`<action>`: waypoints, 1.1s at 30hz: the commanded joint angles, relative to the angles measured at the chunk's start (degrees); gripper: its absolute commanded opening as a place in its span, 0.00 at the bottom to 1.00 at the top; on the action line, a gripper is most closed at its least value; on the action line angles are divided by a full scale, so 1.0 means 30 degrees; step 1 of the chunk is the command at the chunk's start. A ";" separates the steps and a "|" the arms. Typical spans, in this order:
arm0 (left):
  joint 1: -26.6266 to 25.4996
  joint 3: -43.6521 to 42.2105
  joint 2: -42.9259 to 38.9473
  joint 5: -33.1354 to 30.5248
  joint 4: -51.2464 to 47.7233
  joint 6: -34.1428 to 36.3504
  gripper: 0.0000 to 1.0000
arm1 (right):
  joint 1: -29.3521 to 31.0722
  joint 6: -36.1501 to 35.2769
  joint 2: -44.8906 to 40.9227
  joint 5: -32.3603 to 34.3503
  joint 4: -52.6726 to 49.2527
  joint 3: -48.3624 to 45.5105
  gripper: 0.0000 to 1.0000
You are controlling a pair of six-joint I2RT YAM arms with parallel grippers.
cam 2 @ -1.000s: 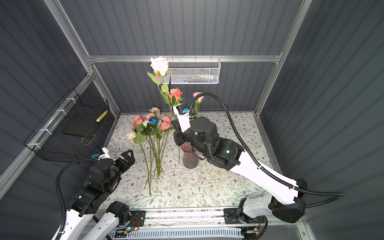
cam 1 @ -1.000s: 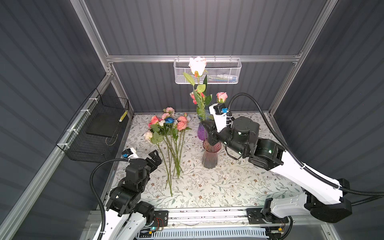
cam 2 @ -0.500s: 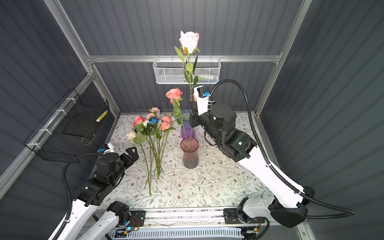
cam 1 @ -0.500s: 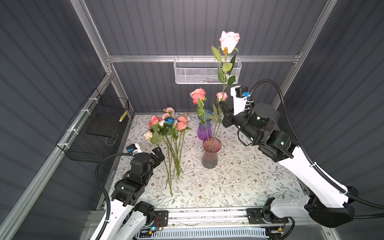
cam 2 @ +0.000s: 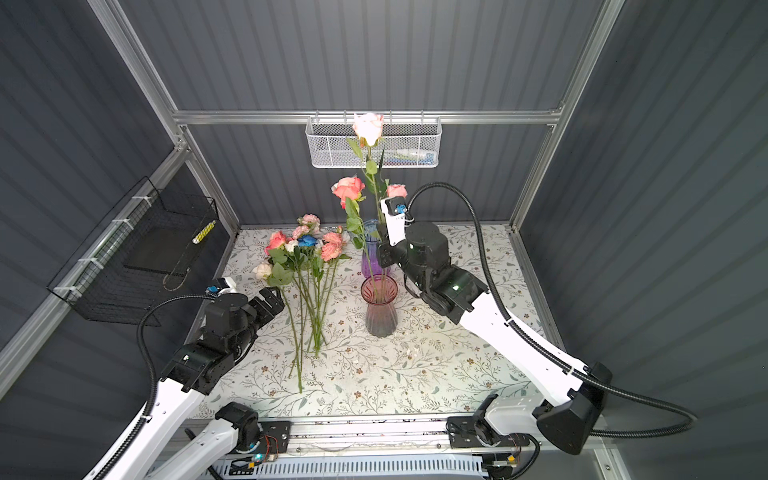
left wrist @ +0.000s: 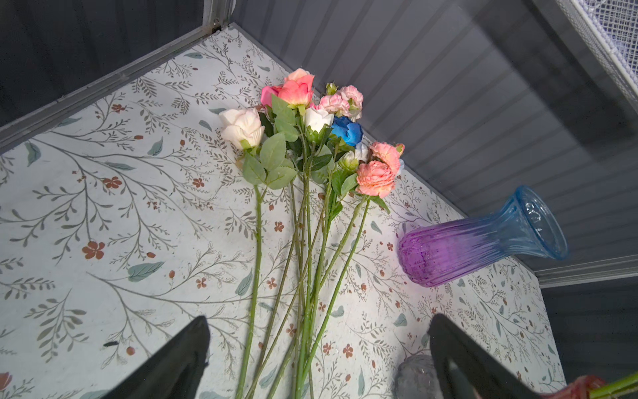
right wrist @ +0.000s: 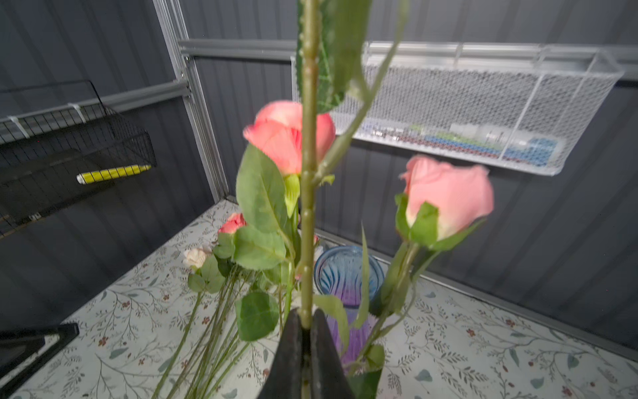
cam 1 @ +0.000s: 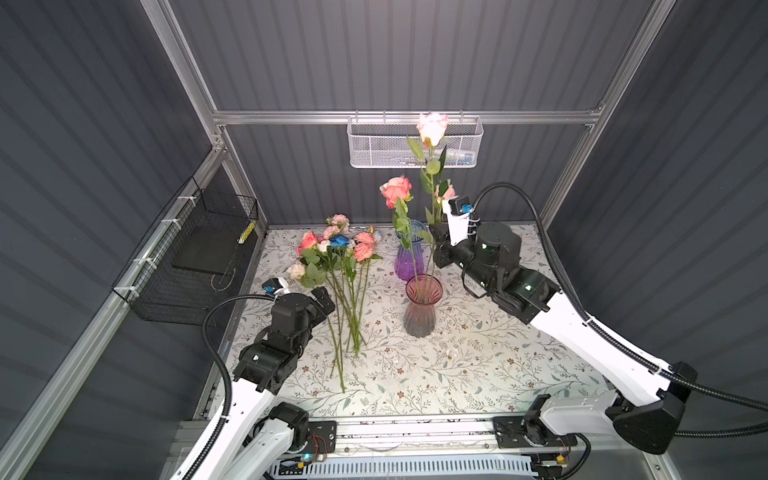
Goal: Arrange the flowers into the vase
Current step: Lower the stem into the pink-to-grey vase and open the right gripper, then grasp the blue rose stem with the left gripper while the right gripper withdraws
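Right pincer [right wrist: 306, 317] clamped on tall rose stem [right wrist: 308, 207]; left pincer [left wrist: 317, 323] spread wide, empty

- Right wrist view: the held rose [right wrist: 307, 214] has its head cut off by the edge.
- Contents of the white basket [right wrist: 483, 103] blur behind mesh.
- Left wrist view: loose stems [left wrist: 307, 276] run off the edge.

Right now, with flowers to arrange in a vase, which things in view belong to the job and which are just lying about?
Job: tall pale pink rose in the right gripper; ribbed pink glass vase; loose bunch of mixed long-stemmed roses.
Lying about: empty blue-and-purple glass vase; white mesh basket; black wire basket.
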 commanded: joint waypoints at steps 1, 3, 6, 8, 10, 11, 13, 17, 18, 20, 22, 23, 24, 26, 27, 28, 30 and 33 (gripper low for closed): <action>-0.0100 0.1353 0.0907 -0.0403 0.0658 0.1200 0.99 | -0.0007 0.0837 -0.0653 -0.0337 0.1394 -0.1299 0.04; -0.0097 0.1669 0.1555 -0.0356 0.0793 0.1299 0.99 | 0.0006 0.1275 -0.0755 -0.0424 0.1451 -0.1911 0.05; -0.0097 0.1893 0.2209 -0.0064 0.1109 0.1308 0.99 | -0.0008 0.1692 -0.0742 -0.0857 0.1152 -0.2301 0.10; -0.0089 0.1946 0.2446 0.0061 0.1259 0.1207 0.99 | -0.0007 0.2007 -0.0849 -0.0831 0.0893 -0.2529 0.12; -0.0108 0.1924 0.2611 0.0201 0.1437 0.1077 0.99 | -0.0008 0.2270 -0.1162 -0.0958 0.0856 -0.2866 0.16; -0.0097 0.1934 0.2678 0.0236 0.1484 0.1018 0.99 | 0.0007 0.2333 -0.1392 -0.1056 0.0887 -0.3055 0.19; -0.0097 0.1979 0.2804 0.0303 0.1560 0.0892 0.99 | -0.0006 0.2541 -0.1695 -0.1235 0.0729 -0.3213 0.23; -0.0097 0.1991 0.3056 0.0465 0.1625 0.0614 0.99 | 0.0078 0.2820 -0.2488 -0.1402 0.0525 -0.3547 0.26; -0.0097 0.1994 0.3143 0.0540 0.1661 0.0612 0.99 | 0.0106 0.2880 -0.2762 -0.1392 0.0485 -0.3657 0.27; -0.0099 0.1936 0.3449 0.0461 0.1775 0.0689 0.99 | 0.0218 0.2974 -0.3508 -0.1352 0.0506 -0.3913 0.27; -0.0097 0.1922 0.3886 0.0447 0.2011 0.0755 0.99 | 0.0364 0.3057 -0.4574 -0.1285 0.0481 -0.4223 0.28; -0.0097 0.1977 0.4204 0.0466 0.2059 0.0828 0.99 | 0.0415 0.3106 -0.5003 -0.1252 0.0356 -0.4399 0.29; -0.0097 0.2071 0.4515 0.0483 0.2073 0.0964 1.00 | 0.0457 0.3152 -0.5396 -0.1246 0.0250 -0.4557 0.29; -0.0104 0.2297 0.5261 0.0531 0.1972 0.1205 0.99 | 0.0461 0.3261 -0.6285 -0.1077 -0.0109 -0.4930 0.30; -0.0097 0.2385 0.5635 0.0530 0.1952 0.1361 0.99 | 0.0461 0.3292 -0.6713 -0.0879 -0.0234 -0.5142 0.31; -0.0076 0.2447 0.6040 0.0530 0.1934 0.1551 0.99 | 0.0469 0.3275 -0.7200 -0.0656 -0.0358 -0.5447 0.32; -0.0069 0.2574 0.6803 0.0480 0.1804 0.1685 0.97 | 0.0461 0.3173 -0.8091 -0.0169 -0.0667 -0.6052 0.34; -0.0082 0.2745 0.7912 0.0431 0.1647 0.1912 0.92 | 0.0440 0.3066 -0.8948 0.0349 -0.1282 -0.6740 0.36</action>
